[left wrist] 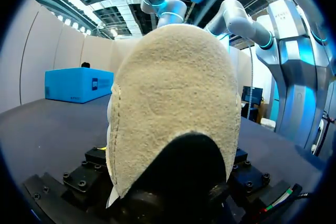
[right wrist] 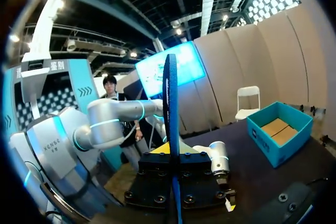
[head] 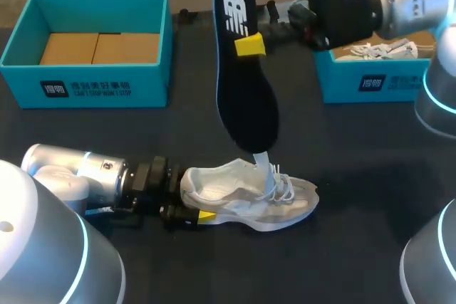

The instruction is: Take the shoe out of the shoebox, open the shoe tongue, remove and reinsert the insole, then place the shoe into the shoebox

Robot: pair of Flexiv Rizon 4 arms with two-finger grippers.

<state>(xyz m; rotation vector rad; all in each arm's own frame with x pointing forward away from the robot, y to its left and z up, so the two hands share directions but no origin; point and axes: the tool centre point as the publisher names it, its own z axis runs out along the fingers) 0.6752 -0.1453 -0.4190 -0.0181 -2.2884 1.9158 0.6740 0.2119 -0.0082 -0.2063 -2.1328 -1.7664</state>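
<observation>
Dark surface (head: 370, 176) at a two-arm robot station: nearest, the left arm's fingers (head: 206, 215) clamp the heel of a pale grey mesh sneaker (head: 249, 194) that lies on its sole, toe toward the right arm. Just beyond, the right arm's fingers (head: 249, 45) pinch a black foam insole (head: 246, 97), held nearly upright with its lower tip well above the shoe. An open blue cardboard shoebox (head: 85, 83) waits far left.

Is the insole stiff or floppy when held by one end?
Probably semi-stiff: gripped near its heel by the right end effector, the insole hangs nearly straight. Likely light, since it looks thin edge-on. Its toe may flex against the shoe.
</observation>
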